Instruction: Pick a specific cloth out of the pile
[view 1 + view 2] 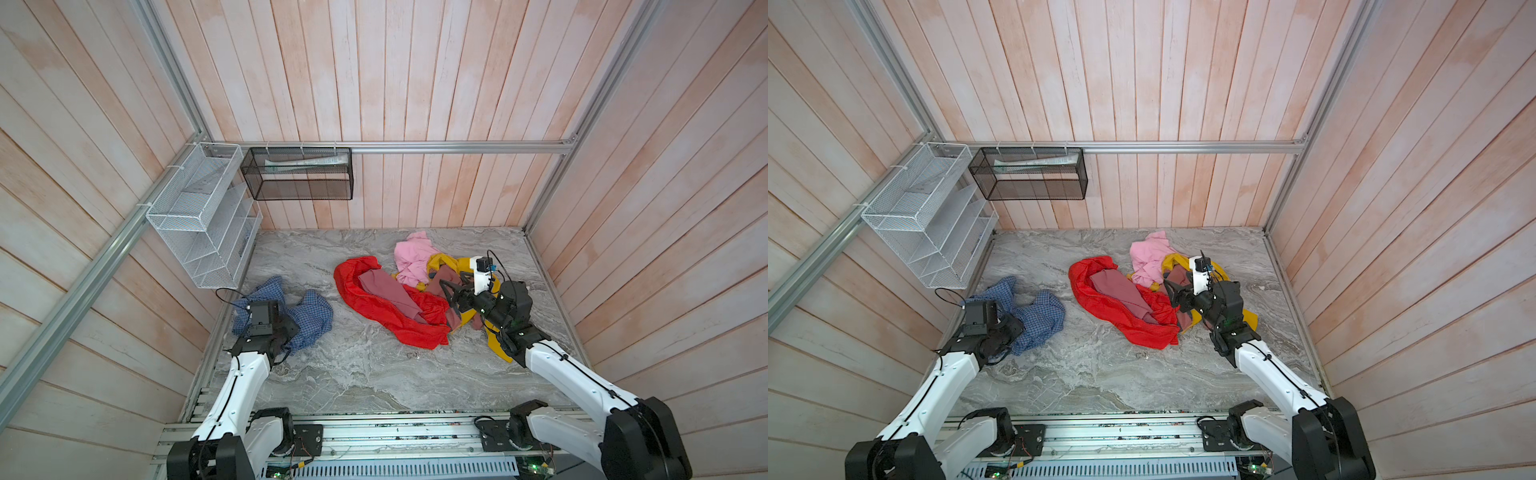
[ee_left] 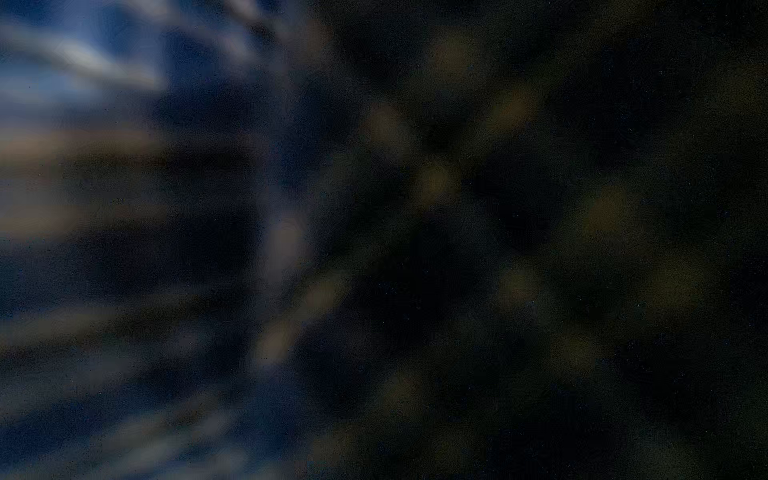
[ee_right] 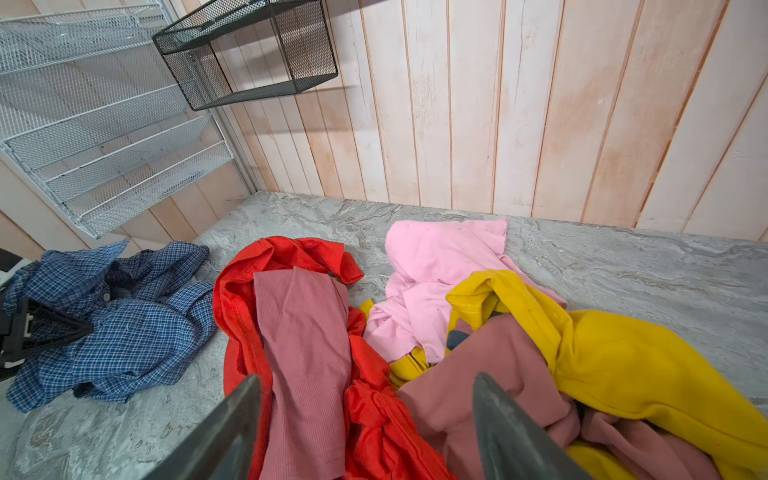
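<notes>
Blue checked cloth (image 1: 311, 311) crumpled on the left of the counter (image 1: 353, 374), apart from the pile (image 1: 386, 299), left gripper (image 1: 291, 326) down on it, cannot tell if gripping, right gripper (image 3: 365, 380) spread wide, empty, over the pile

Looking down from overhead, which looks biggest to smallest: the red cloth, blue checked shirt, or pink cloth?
In a top view:
1. Bright red garment, widest spread.
2. Blue-and-white small-checked woven shirt, close behind; the left arm hides part, so these two are unsure.
3. Light pink garment, clearly smallest.
</notes>
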Tool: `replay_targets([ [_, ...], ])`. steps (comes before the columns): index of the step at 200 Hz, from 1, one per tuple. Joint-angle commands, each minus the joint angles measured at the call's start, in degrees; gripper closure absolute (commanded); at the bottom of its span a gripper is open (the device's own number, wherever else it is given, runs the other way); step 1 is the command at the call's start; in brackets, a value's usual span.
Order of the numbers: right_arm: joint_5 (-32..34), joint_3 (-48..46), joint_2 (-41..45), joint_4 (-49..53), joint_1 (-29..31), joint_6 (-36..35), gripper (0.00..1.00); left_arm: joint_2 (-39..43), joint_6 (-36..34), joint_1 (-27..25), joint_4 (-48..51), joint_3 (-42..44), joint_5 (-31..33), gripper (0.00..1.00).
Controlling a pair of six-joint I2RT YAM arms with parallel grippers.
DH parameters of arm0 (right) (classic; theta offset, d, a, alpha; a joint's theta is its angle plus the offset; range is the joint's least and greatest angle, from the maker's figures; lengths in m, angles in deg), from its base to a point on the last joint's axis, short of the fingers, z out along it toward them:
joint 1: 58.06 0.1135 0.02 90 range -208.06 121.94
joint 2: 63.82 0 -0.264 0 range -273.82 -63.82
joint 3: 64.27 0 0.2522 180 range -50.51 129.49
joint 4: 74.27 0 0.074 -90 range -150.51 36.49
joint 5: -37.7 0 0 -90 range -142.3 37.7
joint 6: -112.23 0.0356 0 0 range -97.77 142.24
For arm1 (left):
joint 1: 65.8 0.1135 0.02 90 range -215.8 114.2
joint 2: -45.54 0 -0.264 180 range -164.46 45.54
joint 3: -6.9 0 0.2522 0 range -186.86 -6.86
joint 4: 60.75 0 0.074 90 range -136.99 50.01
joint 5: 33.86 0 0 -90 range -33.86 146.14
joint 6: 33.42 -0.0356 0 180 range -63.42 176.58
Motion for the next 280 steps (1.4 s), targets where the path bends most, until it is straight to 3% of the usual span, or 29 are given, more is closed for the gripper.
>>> replay_targets([
  [1, -1.75, -0.41, -0.67, -2.09, 0.4, 0.68, 0.2, -3.07, -0.23, -0.23, -2.59, 0.63, -1.48, 0.36],
  [64, 0.57, -0.93, 1.04, -0.22, 0.38, -0.01, 0.2, -20.5, -3.6, -0.45, -7.86, -5.08, -2.21, 0.26],
  [70, 0.79, -1.05, 1.27, -0.03, 0.33, -0.02, 0.2, -21.28, -4.05, -0.76, -8.16, -5.44, -1.71, 0.2],
  [108, 2.28, -1.03, 1.52, 0.95, 0.4, -0.19, 0.19, -25.04, -6.26, -3.8, -8.52, -7.22, 2.21, 0.12],
  [113, 2.38, -0.86, 1.44, 1.03, 0.4, -0.19, 0.19, -25.78, -6.41, -3.91, -8.65, -7.43, 2.28, 0.06],
  [151, 2.97, 0.18, 1.01, 2.75, 0.37, -1.03, 0.19, -33.05, -7.56, -3.93, -8.36, -11.19, 3.34, 0.04],
  [214, 6.63, -0.38, 4.13, 5.84, 0.05, -2.21, 0.19, -39.52, -5.65, -0.25, -10.82, -14.67, 1.25, 0.17],
  [236, 7.39, -0.58, 4.88, 6.88, -0.53, -2.57, 0.18, -39.41, -5.45, 3.15, -11.1, -14.7, -0.34, 0.23],
  [259, 7.53, -0.83, 5.3, 7.02, -1.29, -2.33, 0.18, -37.25, -6.57, 4.25, -10.69, -14.46, 2.08, 0.32],
  [280, 7.71, -1.02, 5.16, 6.93, -1.6, -2.02, 0.18, -35.59, -7.32, 4.26, -9.44, -13.63, 3.04, 0.33],
])
